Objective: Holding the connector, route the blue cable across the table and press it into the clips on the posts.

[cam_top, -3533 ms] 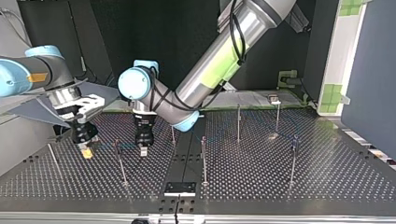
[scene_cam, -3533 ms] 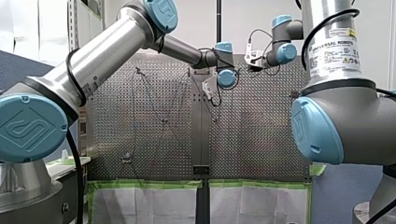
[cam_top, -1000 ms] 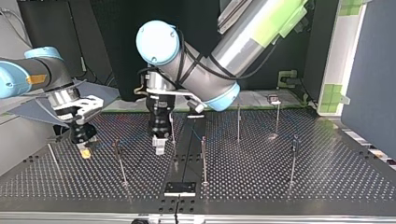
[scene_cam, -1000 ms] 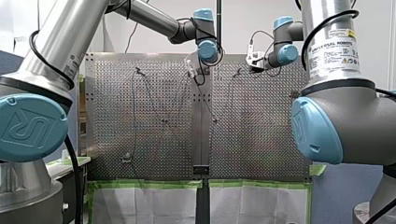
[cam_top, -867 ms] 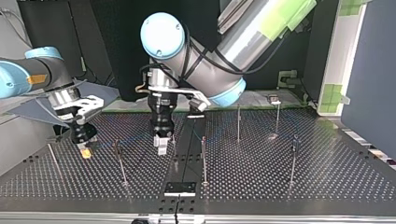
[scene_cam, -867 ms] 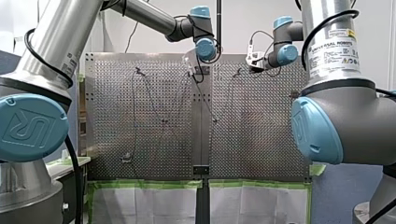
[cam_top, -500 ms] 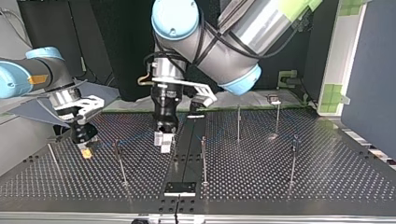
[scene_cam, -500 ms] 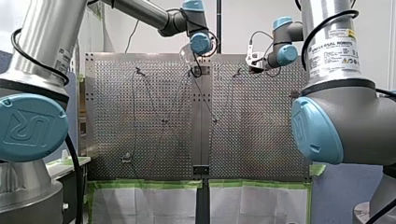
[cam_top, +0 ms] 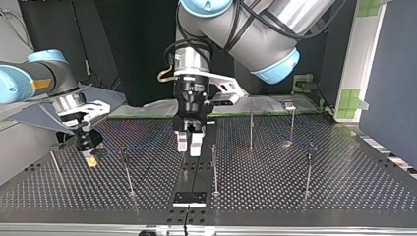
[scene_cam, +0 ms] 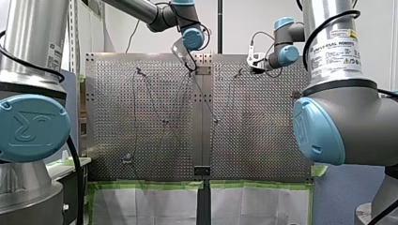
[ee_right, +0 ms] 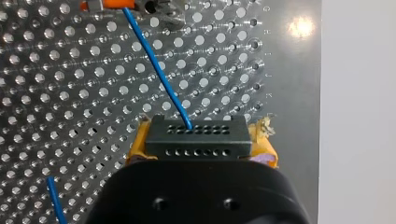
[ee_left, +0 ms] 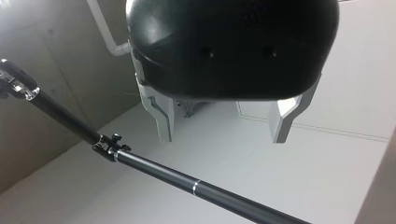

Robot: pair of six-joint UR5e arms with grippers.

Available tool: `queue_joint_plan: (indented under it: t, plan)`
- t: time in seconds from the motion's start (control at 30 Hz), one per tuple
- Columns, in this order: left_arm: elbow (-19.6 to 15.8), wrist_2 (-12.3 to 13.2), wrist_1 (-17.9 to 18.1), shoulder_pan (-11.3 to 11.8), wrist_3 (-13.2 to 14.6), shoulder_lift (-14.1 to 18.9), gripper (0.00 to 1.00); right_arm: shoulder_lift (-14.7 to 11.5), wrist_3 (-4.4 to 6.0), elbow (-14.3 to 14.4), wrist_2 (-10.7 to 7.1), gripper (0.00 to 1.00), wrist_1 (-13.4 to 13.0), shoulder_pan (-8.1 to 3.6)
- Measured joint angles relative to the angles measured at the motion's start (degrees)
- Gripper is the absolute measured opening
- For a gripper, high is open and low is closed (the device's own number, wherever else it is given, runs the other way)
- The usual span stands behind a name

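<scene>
My right hand [cam_top: 90,156] is clenched on the black connector [ee_right: 196,140], with yellow pads [ee_right: 136,145] on either side. It sits low over the bench [cam_top: 295,189], near the edge at the top view's left. The blue cable [ee_right: 156,70] runs from the connector ahead to an orange clip [ee_right: 109,5]. My left hand [cam_top: 189,143] hangs over the bench's middle, fingers [cam_top: 181,141] spread, holding nothing.

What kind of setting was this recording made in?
Probably a robotics lab test cell rather than a factory line. My left arm and my right arm reach over a perforated table set with thin posts, and a green-taped panel stands beside it.
</scene>
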Motion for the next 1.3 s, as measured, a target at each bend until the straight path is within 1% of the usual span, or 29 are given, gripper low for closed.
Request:
queue_joint_plan:
  t: [0.13,0.6,0.77,1.1,1.3]
  plan:
    - [-1.97,0.07,1.97,0.1,-0.25,-1.38,1.0,0.0,0.0,0.0,0.09,0.0,0.01,0.01]
    - [-9.12,-0.06,9.12,0.45,-0.66,-8.25,1.0,0.03,-0.09,0.0,0.29,0.0,0.09,0.01]
    - [-11.44,-0.15,11.47,0.45,-0.6,-8.85,1.0,0.04,-0.09,0.01,0.29,0.0,0.09,-0.01]
    - [-15.82,-0.09,15.84,0.38,0.08,-8.91,1.0,0.09,-0.09,0.01,0.38,0.0,0.09,-0.21]
    - [-18.56,0.07,18.39,0.13,0.68,-8.91,1.0,0.09,-0.09,0.0,1.02,0.0,0.16,-0.24]
